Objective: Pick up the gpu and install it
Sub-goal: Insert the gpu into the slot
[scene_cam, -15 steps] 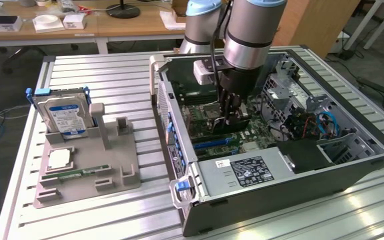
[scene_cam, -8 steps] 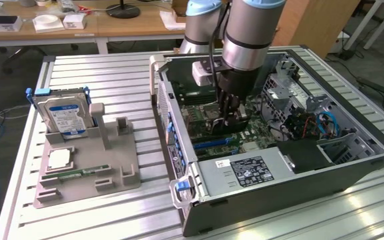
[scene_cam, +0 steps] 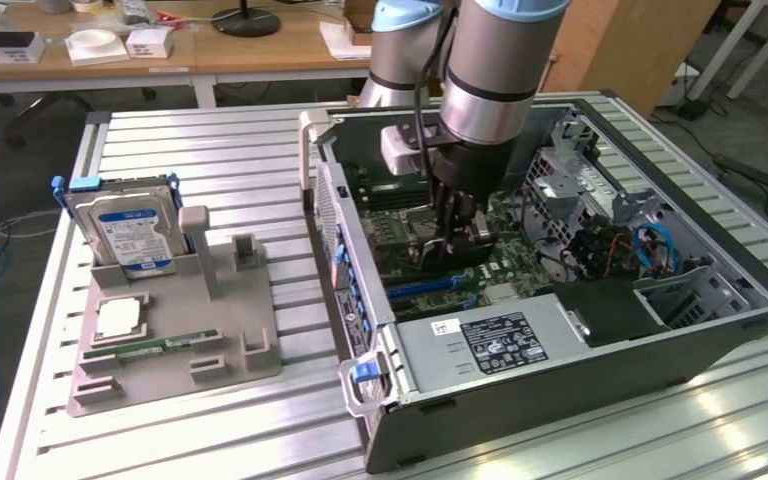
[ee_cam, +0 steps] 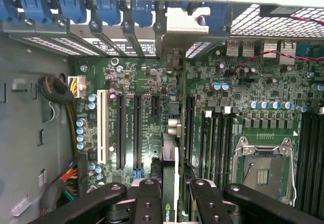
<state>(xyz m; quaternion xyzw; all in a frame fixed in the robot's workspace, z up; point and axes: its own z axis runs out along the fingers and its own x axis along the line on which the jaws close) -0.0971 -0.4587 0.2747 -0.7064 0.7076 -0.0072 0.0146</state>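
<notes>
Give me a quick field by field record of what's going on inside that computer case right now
end effector: inside the open computer case, shut on the gpu
gpu: held edge-on, standing upright over the motherboard's expansion slots; whether it is seated cannot be told
motherboard: green, CPU socket open and empty
gray holder: on the table at the exterior view's left
hard drive: upright in the holder, blue label facing out
memory strip: standing on its long edge in the holder
</notes>
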